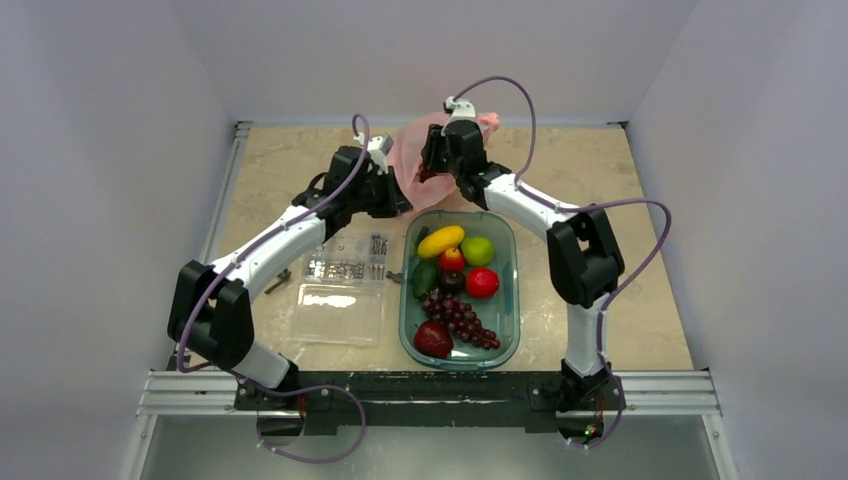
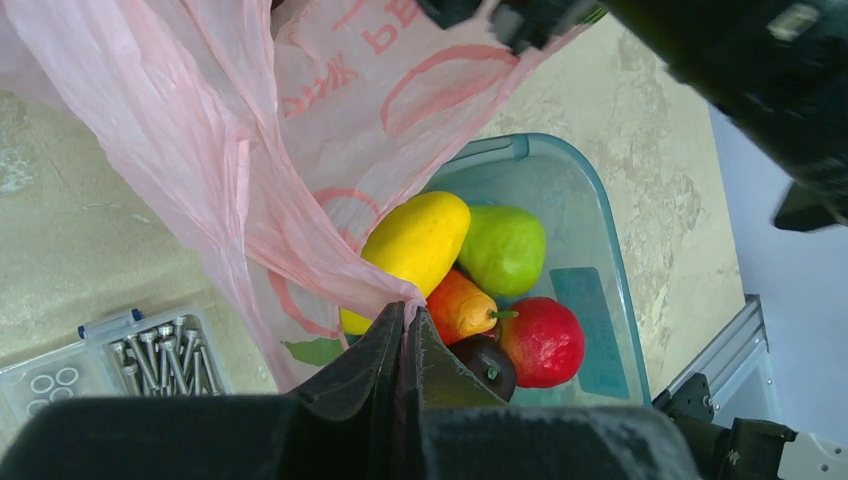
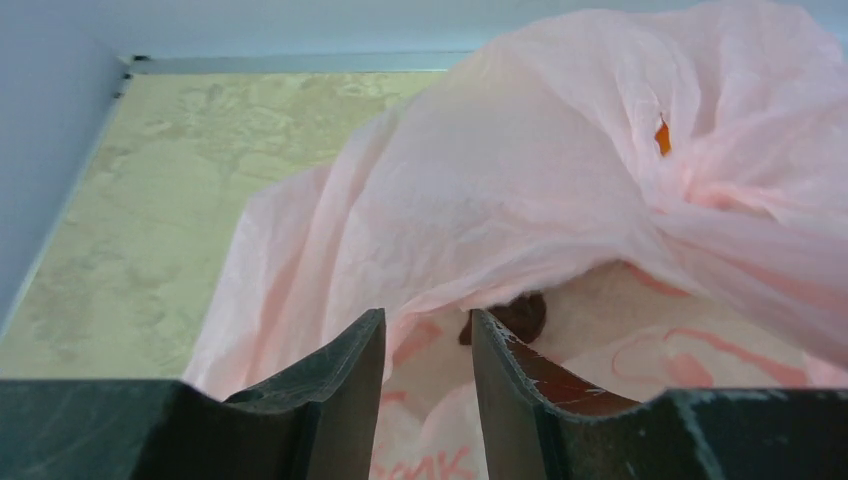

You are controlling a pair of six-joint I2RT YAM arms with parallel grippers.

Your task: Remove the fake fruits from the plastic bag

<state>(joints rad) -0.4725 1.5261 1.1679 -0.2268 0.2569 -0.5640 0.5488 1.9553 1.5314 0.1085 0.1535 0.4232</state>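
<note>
the pink plastic bag (image 1: 406, 165) lies at the far middle of the desk (image 1: 290, 170), just beyond the green tray (image 2: 600, 230), where fake fruits (image 1: 482, 282) lie. the left tool (image 2: 405, 322) is pressed together, pinching the bag's edge. the right tool (image 3: 428, 385) stands partly spread at the bag's mouth.
</note>
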